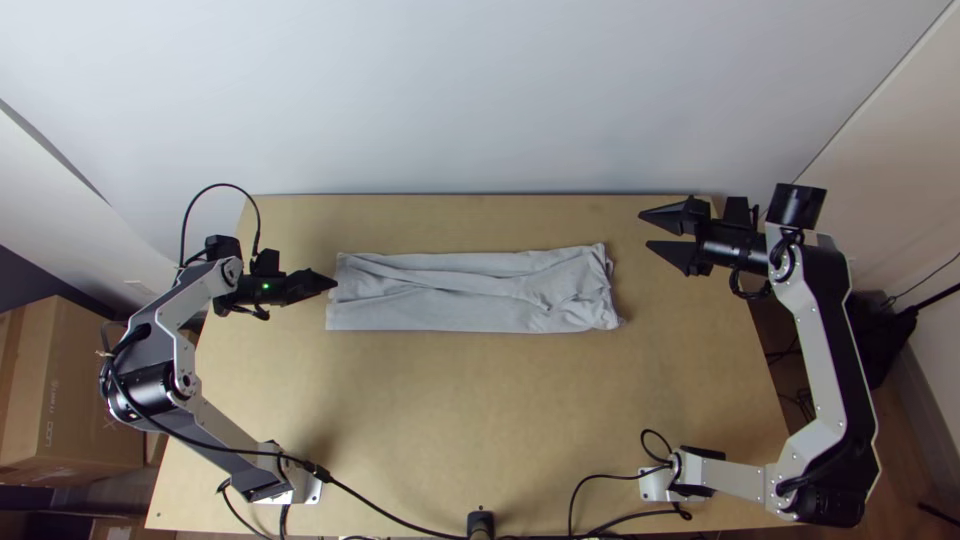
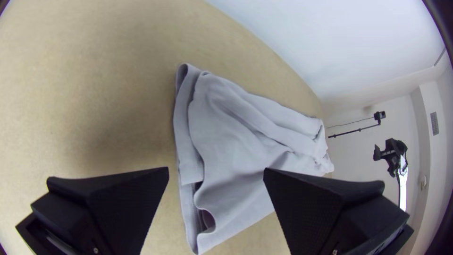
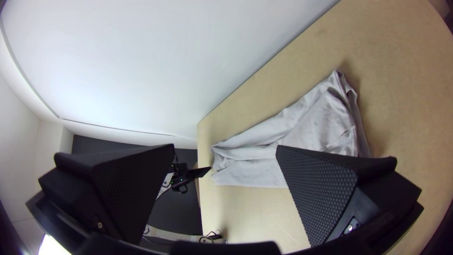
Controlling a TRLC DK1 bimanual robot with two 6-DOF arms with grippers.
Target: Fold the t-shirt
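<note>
T-shirt [image 1: 430, 316] lies folded into a strip, left gripper [image 1: 333, 283] and right gripper [image 1: 644, 229] gaping.

1. A light wooden table [image 1: 450, 400] is carrying the t-shirt [image 1: 450, 300] and is extending past it on all sides.
2. The t-shirt is lying as a long, narrow folded strip, running left to right, wrinkling along its length and bunching at its right end.
3. The left arm's base [image 1: 303, 487] is standing nearer the robot than the t-shirt, beyond its left end.
4. The right arm's base [image 1: 655, 485] is standing nearer the robot than the t-shirt, beyond its right end.
</note>
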